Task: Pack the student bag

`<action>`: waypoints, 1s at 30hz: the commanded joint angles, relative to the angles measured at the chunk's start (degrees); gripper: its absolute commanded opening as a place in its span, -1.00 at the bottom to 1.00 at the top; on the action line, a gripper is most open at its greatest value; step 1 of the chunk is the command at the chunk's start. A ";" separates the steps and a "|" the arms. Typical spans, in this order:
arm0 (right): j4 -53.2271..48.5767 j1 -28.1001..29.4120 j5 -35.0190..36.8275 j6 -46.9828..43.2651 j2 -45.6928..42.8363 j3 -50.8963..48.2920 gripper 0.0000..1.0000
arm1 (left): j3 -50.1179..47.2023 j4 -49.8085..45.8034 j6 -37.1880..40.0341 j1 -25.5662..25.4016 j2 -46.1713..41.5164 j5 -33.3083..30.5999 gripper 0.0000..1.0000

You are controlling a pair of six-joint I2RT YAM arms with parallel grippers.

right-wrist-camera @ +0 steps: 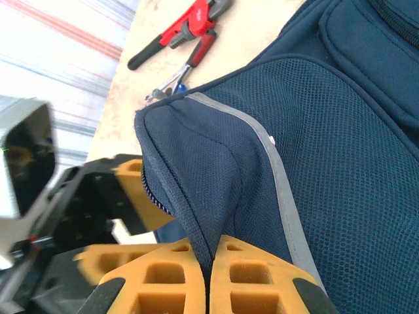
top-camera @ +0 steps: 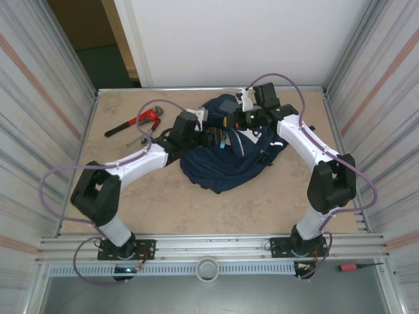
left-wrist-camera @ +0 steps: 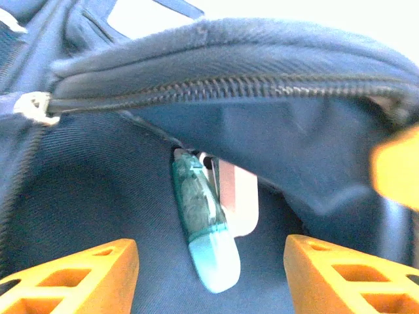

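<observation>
The student bag (top-camera: 229, 167), navy blue with a grey stripe, lies in the middle of the table. My right gripper (right-wrist-camera: 211, 252) is shut on the zip edge of the bag's pocket opening (right-wrist-camera: 196, 196) and holds that flap up. My left gripper (left-wrist-camera: 211, 261) stands open inside the pocket, its orange fingers (left-wrist-camera: 85, 275) wide apart. Between and just beyond them a teal translucent item with a pale cap (left-wrist-camera: 203, 226) lies on the pocket lining, touching neither finger. A white and pink card (left-wrist-camera: 237, 196) lies beside it. In the top view both grippers (top-camera: 213, 139) (top-camera: 239, 121) meet at the bag's far-left part.
A red pipe wrench (top-camera: 137, 121) (right-wrist-camera: 183, 29) lies on the table at the far left, with a small metal tool (top-camera: 137, 139) (right-wrist-camera: 171, 82) near it. Striped fabric curtains (top-camera: 39, 98) close in both sides. Bare tabletop (top-camera: 196, 203) lies in front of the bag.
</observation>
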 commanded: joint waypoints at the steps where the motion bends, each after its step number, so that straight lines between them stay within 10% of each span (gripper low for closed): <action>1: 2.27 -0.77 -2.41 0.83 -0.84 2.09 -1.00 | -5.79 -1.95 4.79 1.72 -9.74 -6.14 0.28; 8: 3.68 -0.84 -2.32 0.91 -0.70 0.39 -1.00 | -16.83 -6.89 4.64 17.60 -13.07 -8.08 0.37; 16: 4.17 -0.94 -2.92 0.94 -0.16 0.17 -1.00 | -7.14 -13.60 9.42 23.71 3.35 -7.30 0.41; 30: 5.42 -1.83 -3.90 1.23 -1.16 -1.52 -1.00 | 3.08 -20.98 12.76 24.19 16.71 -6.81 -0.33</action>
